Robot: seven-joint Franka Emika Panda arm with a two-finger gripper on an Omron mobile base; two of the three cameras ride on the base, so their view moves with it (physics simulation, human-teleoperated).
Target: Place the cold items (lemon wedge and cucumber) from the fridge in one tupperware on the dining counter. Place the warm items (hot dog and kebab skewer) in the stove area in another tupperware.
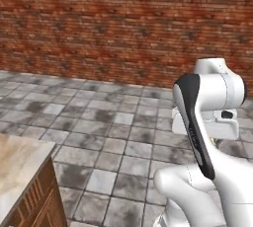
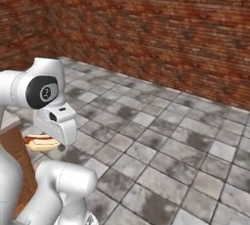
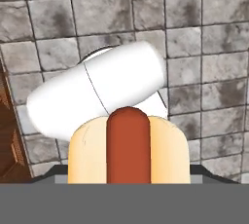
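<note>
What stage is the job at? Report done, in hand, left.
Done: the hot dog is picked up. In hand: the tool grips it, and it hangs above the tiled floor beside the dining counter corner. Left: pack it away. Whether the other foods are already packed cannot be told from these views.

Grey tiled floor (image 1: pixel 113 137) bare up to brick wall. Surface (image 1: pixel 20 159) corner (beige marbled top, wooden base) at lower left.
</note>
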